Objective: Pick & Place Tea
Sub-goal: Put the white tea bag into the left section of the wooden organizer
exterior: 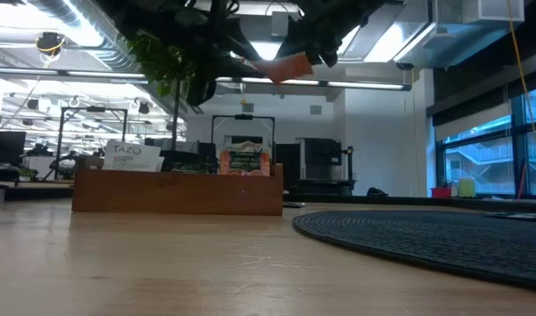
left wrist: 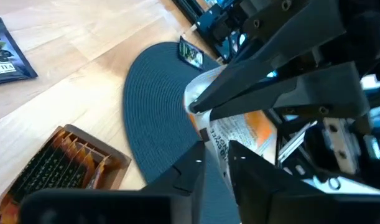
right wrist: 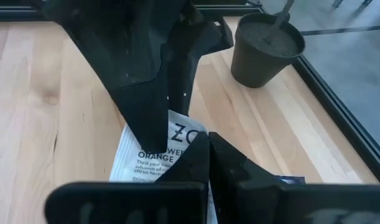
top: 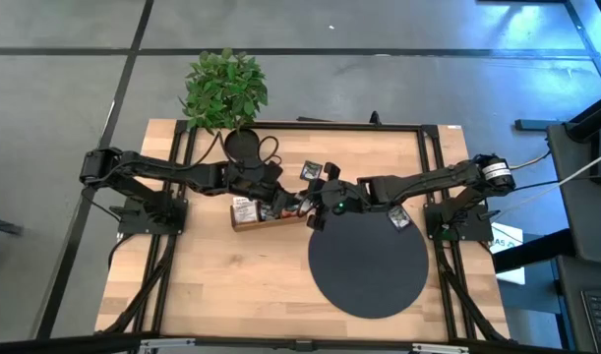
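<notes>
A light wooden table is carrying a large black round mat toward its right side. A brown wooden tray is sitting near the middle, a potted plant is standing at the far edge, and a loose dark sachet is lying beyond the tray.
</notes>
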Motion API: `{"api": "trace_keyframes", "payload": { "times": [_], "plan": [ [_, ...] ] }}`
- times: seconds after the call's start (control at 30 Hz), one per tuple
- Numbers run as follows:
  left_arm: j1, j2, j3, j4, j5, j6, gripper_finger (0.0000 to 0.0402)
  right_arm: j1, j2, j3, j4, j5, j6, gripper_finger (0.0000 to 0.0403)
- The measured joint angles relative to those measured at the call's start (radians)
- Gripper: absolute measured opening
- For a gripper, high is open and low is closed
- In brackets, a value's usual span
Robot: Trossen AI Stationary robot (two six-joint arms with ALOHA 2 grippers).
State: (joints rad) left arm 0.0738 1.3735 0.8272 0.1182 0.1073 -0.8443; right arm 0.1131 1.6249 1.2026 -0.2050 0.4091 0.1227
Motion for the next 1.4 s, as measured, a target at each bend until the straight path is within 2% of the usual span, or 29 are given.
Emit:
{"api": "trace_keyframes", "payload": {
  "times": [0.2,0.33,0.43,0.5,0.6,0.67,0.77,0.87,1.13,1.23,1.4],
  "plan": [
    [0.0,0.0,0.0,-0.014,0.036,0.092,0.0008,0.0,-0.001,0.0,0.0,-0.02,0.004,0.0009],
    [0.0,0.0,0.0,-0.043,0.056,0.182,0.0004,0.002,-0.015,0.0,-0.007,-0.037,0.005,0.0035],
    [0.0,-0.001,0.0,-0.08,0.101,0.296,0.0003,-0.008,-0.05,0.0,-0.001,-0.089,0.034,0.0072],
    [-0.001,-0.001,0.0,-0.093,0.12,0.392,0.0003,-0.025,-0.076,0.0,0.0,-0.163,0.065,0.0104],
    [-0.007,-0.001,0.0,-0.102,0.14,0.518,0.0002,-0.059,-0.101,0.0,0.001,-0.363,0.1,0.0157],
    [-0.007,-0.001,0.0,-0.081,0.158,0.584,0.0003,-0.071,-0.101,0.0,0.002,-0.459,0.124,0.0189],
    [-0.009,-0.002,0.0,-0.056,0.158,0.65,0.0002,-0.076,-0.086,0.001,-0.008,-0.491,0.128,0.0226],
    [-0.01,-0.002,0.0,-0.047,0.158,0.683,0.0003,-0.077,-0.063,0.0,-0.028,-0.49,0.109,0.0246],
    [-0.01,-0.002,0.0,-0.036,0.157,0.712,0.0002,-0.079,-0.062,0.0,-0.037,-0.506,0.14,0.0242],
    [-0.01,-0.002,0.0,-0.031,0.158,0.712,0.0002,-0.079,-0.062,0.0,-0.04,-0.517,0.154,0.0209],
    [-0.01,-0.002,0.0,-0.026,0.157,0.711,0.0002,-0.08,-0.062,0.0,-0.033,-0.516,0.135,0.0129]
  ]
}}
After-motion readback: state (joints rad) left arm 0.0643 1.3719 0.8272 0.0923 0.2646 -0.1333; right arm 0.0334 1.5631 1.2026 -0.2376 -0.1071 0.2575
